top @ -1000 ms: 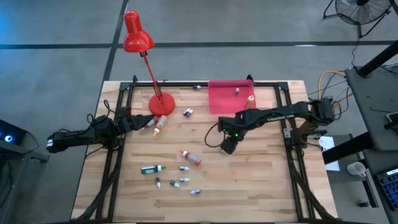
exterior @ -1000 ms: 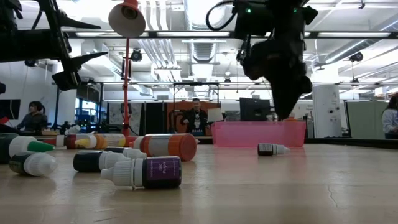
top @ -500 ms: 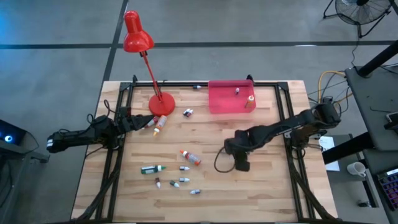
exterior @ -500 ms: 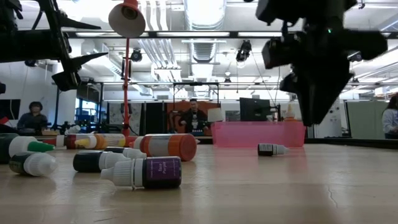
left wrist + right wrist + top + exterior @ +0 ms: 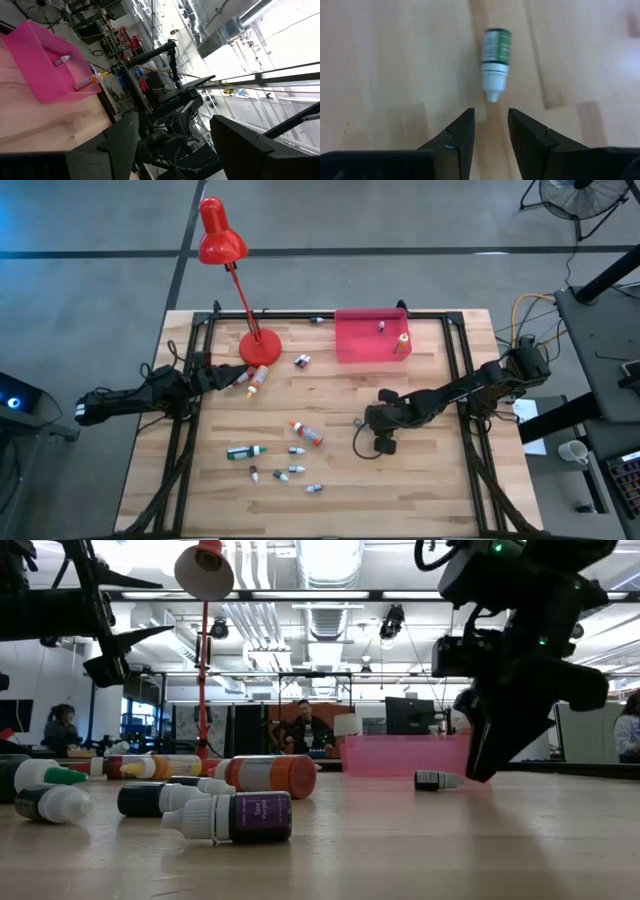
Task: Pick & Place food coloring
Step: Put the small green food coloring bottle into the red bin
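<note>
Several food coloring bottles lie on their sides on the wooden table: an orange-red one [image 5: 307, 433], a dark green one [image 5: 243, 451], and tiny whitish ones around [image 5: 290, 472]. Two more lie in the pink tray [image 5: 355, 345]. My right gripper [image 5: 383, 446] hangs low over the table's middle, open. In its wrist view, a small green-labelled bottle [image 5: 495, 57] lies just ahead of the fingers [image 5: 491, 111], white cap toward them, untouched. My left gripper [image 5: 235, 378] waits open near the lamp base, beside an orange bottle [image 5: 256, 380].
A red desk lamp stands with its base [image 5: 260, 346] at the far left of the table, its head [image 5: 218, 235] beyond the far edge. Three small bottles lie between lamp and tray. Black frame rails run along the table's sides. People show in the room behind.
My right gripper has moved from just in front of the pink tray toward the table's near edge and slightly right, and has come down close to the tabletop. The bottles and my left arm have stayed where they were.
</note>
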Available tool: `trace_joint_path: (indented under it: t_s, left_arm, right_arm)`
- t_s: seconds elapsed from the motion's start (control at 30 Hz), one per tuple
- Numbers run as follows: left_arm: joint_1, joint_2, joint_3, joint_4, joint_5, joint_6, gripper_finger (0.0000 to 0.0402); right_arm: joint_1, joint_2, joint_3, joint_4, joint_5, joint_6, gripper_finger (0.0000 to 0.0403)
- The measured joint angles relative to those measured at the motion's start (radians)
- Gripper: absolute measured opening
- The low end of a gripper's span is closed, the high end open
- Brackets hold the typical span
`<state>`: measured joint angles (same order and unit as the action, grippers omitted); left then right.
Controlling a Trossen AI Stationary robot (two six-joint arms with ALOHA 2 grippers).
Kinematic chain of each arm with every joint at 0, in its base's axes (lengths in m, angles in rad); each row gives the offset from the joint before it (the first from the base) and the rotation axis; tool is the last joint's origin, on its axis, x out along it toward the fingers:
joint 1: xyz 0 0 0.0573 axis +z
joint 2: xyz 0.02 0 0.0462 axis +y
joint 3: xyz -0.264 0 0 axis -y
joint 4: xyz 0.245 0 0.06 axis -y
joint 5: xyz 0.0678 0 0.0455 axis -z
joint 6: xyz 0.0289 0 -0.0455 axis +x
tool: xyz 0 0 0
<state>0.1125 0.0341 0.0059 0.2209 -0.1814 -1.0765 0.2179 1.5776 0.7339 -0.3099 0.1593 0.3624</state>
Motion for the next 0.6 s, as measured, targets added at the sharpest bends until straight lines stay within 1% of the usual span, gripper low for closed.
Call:
trace_joint_path:
  t_s: [0.17,0.43,0.5,0.6]
  left_arm:
    - [0.000,0.000,0.000,-0.001,0.000,0.000,0.0220]
    - [0.000,0.000,0.000,-0.002,0.000,0.000,0.0220]
    - [0.000,0.000,0.000,-0.003,0.000,0.000,0.0220]
    - [0.000,0.000,0.000,-0.005,0.000,0.000,0.0220]
  right_arm:
    - [0.000,0.000,-0.041,0.088,0.001,-0.025,0.0112]
    - [0.000,0.000,-0.097,0.187,0.005,-0.022,0.0112]
    - [0.000,0.000,-0.101,0.194,0.016,-0.022,0.0116]
    - [0.000,0.000,-0.102,0.197,0.024,-0.031,0.0132]
